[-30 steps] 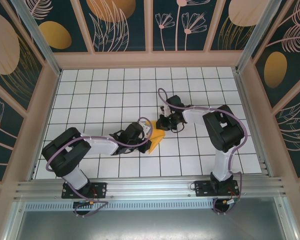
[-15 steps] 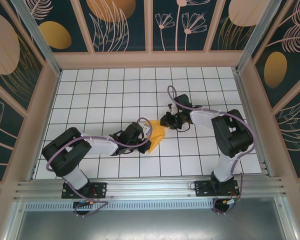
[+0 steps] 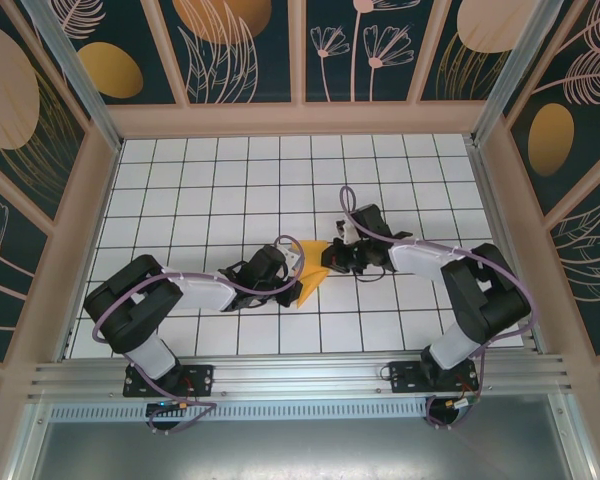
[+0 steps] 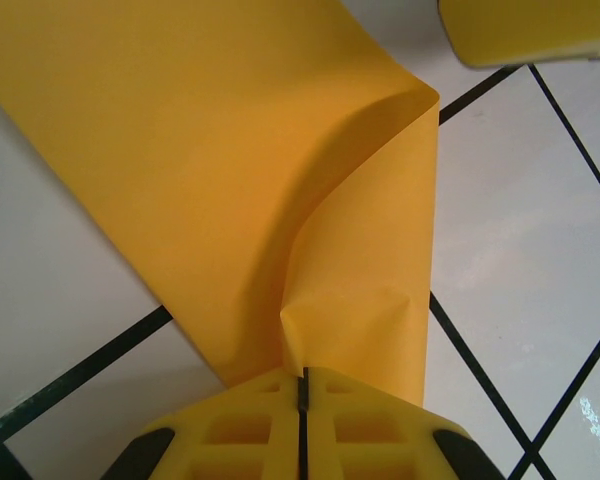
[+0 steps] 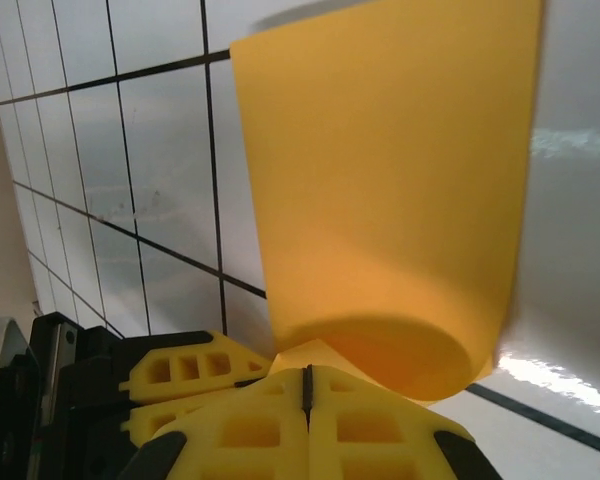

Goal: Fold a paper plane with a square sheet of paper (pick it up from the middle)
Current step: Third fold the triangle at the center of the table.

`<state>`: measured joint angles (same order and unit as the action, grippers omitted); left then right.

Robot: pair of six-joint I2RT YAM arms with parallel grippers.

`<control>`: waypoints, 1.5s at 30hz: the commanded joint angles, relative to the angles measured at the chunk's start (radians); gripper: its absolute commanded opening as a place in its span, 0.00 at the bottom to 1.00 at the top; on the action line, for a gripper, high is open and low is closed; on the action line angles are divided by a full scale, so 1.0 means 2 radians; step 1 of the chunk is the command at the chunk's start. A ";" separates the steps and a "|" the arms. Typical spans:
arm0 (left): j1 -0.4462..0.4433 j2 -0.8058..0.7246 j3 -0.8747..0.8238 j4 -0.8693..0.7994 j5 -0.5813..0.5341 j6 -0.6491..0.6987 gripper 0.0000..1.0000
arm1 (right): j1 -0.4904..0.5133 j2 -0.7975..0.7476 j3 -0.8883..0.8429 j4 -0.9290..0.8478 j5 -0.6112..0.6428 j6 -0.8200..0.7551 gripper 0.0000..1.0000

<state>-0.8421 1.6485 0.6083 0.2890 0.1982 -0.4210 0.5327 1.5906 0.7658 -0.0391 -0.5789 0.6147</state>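
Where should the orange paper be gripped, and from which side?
Probably by a raised edge, coming in low along the table. The square sheet of paper curls upward, so its lifted edges can be pinched, while a flat middle cannot. The left gripper and right gripper are each shut on such an edge, from opposite sides.

Left hand [image 4: 302,375] pinching a curled sheet of paper [image 4: 210,150]
At 6 o'clock its yellow fingers meet on the orange-yellow sheet's creased edge; the paper bows up toward 11 o'clock above the white, black-gridded desk [image 4: 520,250].
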 commanded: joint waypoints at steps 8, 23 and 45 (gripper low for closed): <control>0.004 -0.011 0.002 -0.020 -0.004 0.002 0.09 | 0.031 0.028 -0.019 0.059 -0.020 0.028 0.03; 0.004 -0.032 0.005 -0.013 0.001 -0.015 0.26 | 0.033 0.061 -0.012 0.055 -0.001 0.016 0.03; 0.050 -0.019 -0.010 0.071 0.106 -0.119 0.40 | 0.033 0.062 -0.001 0.043 0.006 0.013 0.03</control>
<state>-0.7506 1.6016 0.5926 0.3859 0.3573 -0.6262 0.5957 1.6989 0.7395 0.0532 -0.5900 0.6605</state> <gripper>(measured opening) 0.401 0.060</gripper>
